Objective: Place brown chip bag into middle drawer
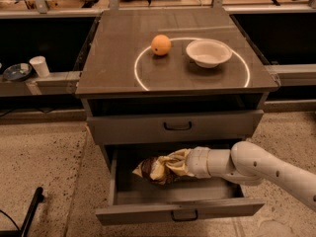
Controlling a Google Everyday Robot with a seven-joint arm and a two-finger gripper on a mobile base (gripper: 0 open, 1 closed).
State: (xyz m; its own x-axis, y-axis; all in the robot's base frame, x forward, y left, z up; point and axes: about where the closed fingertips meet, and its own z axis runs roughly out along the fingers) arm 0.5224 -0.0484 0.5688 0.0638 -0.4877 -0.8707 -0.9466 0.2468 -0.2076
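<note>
The brown chip bag [157,170] is crumpled, dark brown with cream edges, and hangs over the grey inner tray of the open middle drawer [148,195]. My gripper [181,164] reaches in from the right on a white arm and is shut on the bag's right end. The bag sits low in the drawer; I cannot tell whether it touches the tray floor. The drawer's front panel with its black loop handle [183,215] is pulled out toward me.
The upper drawer [177,126] is closed. On the cabinet top [118,58] sit an orange fruit [161,44] and a white bowl [209,52] inside a white ring. A white cup [39,66] and a dark dish [17,72] stand on the left ledge. A black bar [29,214] lies on the floor at left.
</note>
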